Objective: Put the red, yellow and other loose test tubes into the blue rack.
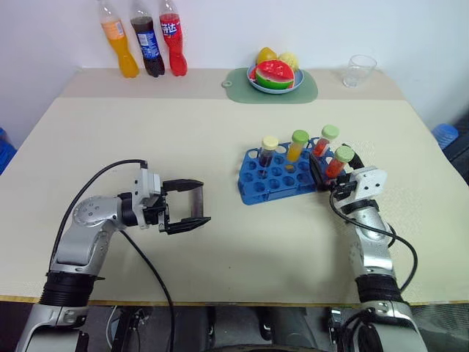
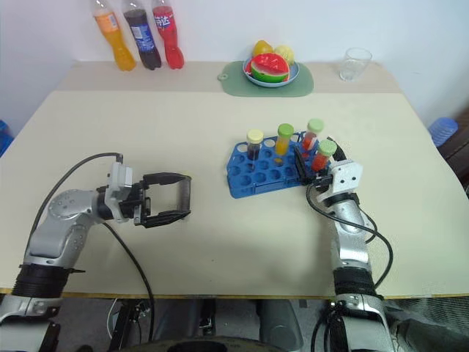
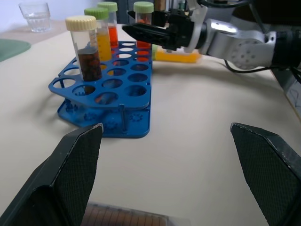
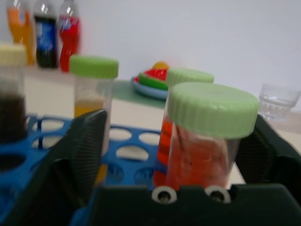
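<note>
the right gripper [image 1: 331, 167], at centre right of the left eye frame, is seen with its jaws spread on either side of a red tube [image 1: 339, 161] standing at the blue rack's [image 1: 258, 185] right end, not pinched. three more tubes stand upright in the rack. the left gripper [image 1: 192, 204], lower left, is held wide apart and empty. the tubes are judged light, stiff, smooth clear plastic; a hold just beneath the ribbed cap would be surest.
</note>
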Robot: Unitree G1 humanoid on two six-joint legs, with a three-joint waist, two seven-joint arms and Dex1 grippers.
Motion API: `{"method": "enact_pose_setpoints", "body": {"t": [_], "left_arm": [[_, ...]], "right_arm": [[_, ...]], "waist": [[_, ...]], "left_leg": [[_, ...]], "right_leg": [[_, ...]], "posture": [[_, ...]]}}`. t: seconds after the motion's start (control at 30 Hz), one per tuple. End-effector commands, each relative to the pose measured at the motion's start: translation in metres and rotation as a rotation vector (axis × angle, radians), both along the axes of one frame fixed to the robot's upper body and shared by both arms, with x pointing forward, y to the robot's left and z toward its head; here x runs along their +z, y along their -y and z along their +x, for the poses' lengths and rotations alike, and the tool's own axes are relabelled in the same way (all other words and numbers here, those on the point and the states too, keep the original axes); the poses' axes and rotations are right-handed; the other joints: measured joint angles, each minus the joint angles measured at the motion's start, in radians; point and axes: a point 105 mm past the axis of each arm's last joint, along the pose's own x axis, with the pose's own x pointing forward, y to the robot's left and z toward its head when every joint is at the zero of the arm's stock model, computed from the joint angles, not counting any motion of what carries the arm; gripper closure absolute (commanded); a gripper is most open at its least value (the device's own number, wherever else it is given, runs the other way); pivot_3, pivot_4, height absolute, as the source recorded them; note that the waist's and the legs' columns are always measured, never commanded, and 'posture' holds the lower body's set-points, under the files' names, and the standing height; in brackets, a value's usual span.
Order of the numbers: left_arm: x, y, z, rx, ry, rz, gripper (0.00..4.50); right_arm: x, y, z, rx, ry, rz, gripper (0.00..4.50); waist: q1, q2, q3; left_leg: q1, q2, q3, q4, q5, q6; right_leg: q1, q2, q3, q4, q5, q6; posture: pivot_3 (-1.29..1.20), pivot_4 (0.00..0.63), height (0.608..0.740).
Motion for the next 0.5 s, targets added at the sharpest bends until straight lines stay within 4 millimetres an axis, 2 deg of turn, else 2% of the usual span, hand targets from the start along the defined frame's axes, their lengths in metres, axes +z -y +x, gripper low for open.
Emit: {"method": "enact_pose_setpoints", "body": {"t": [0.03, 0.17, 0.3, 0.4, 0.5], "left_arm": [[0.009, 0.005, 0.001, -0.018, 0.043, -0.021, 0.0], [0.006, 0.008, 0.002, -0.027, 0.041, -0.024, 0.0], [0.003, 0.012, 0.002, -0.04, 0.034, -0.032, 0.0], [0.002, 0.014, 0.002, -0.05, 0.032, -0.032, 0.0], [0.002, 0.015, 0.003, -0.053, 0.031, -0.034, 0.0]], "right_arm": [[0.026, 0.004, -0.025, 0.025, -0.028, -0.12, 0.37], [0.034, 0.02, -0.052, 0.01, -0.18, -0.192, 0.37], [0.028, 0.049, -0.069, -0.026, -0.478, -0.151, 0.37], [0.024, 0.064, -0.069, -0.031, -0.664, -0.095, 0.37], [0.026, 0.075, -0.055, -0.065, -0.794, -0.039, 0.37]], "waist": [[0.002, 0.0, 0.0], [-0.002, 0.0, 0.0], [-0.002, -0.001, -0.001], [-0.002, -0.002, -0.001], [-0.005, -0.003, -0.001]], "left_leg": [[0.0, 0.0, 0.0, 0.0, 0.0, 0.0], [0.0, 0.0, -0.001, 0.0, 0.0, 0.0], [0.001, 0.001, -0.003, 0.0, 0.0, 0.0], [0.001, 0.001, -0.003, 0.0, 0.0, 0.0], [0.001, 0.001, -0.003, 0.0, 0.0, 0.0]], "right_leg": [[0.0, 0.0, 0.0, 0.0, 0.0, 0.0], [0.0, 0.0, 0.0, 0.0, 0.0, 0.0], [0.0, 0.0, 0.0, -0.001, 0.0, 0.0], [0.0, 0.0, 0.0, -0.001, 0.0, 0.0], [0.0, 0.0, 0.0, -0.002, 0.0, 0.0]], "posture": [[0.0, 0.15, 0.74], [0.0, 0.15, 0.74], [0.0, 0.15, 0.74], [0.0, 0.15, 0.74], [0.0, 0.15, 0.74]]}}
